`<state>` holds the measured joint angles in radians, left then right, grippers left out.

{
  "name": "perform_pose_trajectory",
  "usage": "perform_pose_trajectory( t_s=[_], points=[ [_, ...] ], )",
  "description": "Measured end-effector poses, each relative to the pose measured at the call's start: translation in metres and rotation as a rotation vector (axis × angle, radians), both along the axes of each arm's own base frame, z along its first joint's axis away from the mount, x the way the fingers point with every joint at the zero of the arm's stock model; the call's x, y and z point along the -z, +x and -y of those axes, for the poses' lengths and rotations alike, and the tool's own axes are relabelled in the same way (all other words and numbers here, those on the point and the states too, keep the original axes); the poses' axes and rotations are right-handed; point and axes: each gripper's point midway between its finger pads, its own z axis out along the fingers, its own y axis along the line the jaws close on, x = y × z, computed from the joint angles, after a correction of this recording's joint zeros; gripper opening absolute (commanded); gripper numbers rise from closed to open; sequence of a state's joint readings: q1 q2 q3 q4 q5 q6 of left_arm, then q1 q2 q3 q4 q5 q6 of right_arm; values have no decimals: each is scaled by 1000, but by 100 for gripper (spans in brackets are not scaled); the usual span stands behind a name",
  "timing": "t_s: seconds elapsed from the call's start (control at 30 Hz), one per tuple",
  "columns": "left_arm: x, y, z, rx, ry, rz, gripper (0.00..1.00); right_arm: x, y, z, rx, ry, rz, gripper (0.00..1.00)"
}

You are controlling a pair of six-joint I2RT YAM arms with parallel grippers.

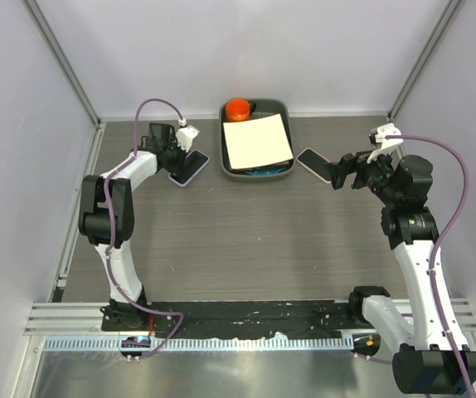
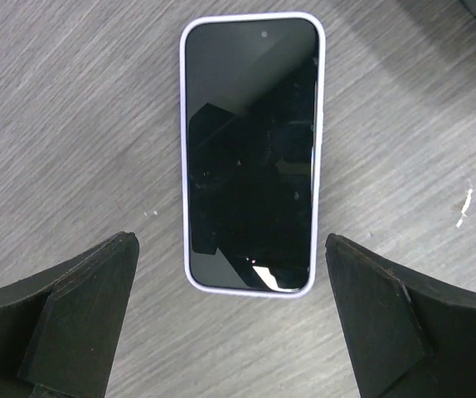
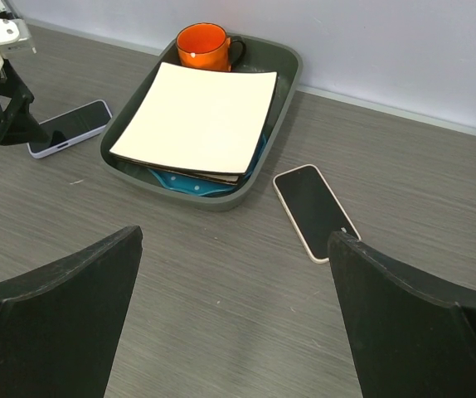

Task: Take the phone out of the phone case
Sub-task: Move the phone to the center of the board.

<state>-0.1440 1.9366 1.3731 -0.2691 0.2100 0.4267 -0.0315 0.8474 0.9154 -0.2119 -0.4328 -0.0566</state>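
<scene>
A phone in a lavender case (image 2: 251, 153) lies screen up on the grey table, left of the tray; it also shows in the top view (image 1: 189, 167) and the right wrist view (image 3: 70, 127). My left gripper (image 2: 230, 245) is open and empty, its fingers either side of the phone's near end and not touching it. A second phone in a white case (image 3: 315, 211) lies screen up right of the tray (image 1: 314, 165). My right gripper (image 3: 236, 236) is open and empty, just right of this phone in the top view (image 1: 342, 170).
A dark grey tray (image 1: 286, 106) stands at the back middle with an orange mug (image 1: 239, 109), a white square plate (image 1: 257, 140) and a blue dotted item under it (image 3: 180, 181). Walls enclose the table on the left, back and right.
</scene>
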Motion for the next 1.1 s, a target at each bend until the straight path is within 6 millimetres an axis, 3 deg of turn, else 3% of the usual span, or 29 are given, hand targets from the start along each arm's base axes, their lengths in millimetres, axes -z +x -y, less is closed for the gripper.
perform_pose_trajectory(
  t_s=[0.3,1.1],
  points=[
    [18,11,2,38,25,-64,100,4,3,1,-1,-13,-9,100],
    [46,-2,13,158,21,-231,100,5,4,1,-2,-19,-10,100]
  ],
)
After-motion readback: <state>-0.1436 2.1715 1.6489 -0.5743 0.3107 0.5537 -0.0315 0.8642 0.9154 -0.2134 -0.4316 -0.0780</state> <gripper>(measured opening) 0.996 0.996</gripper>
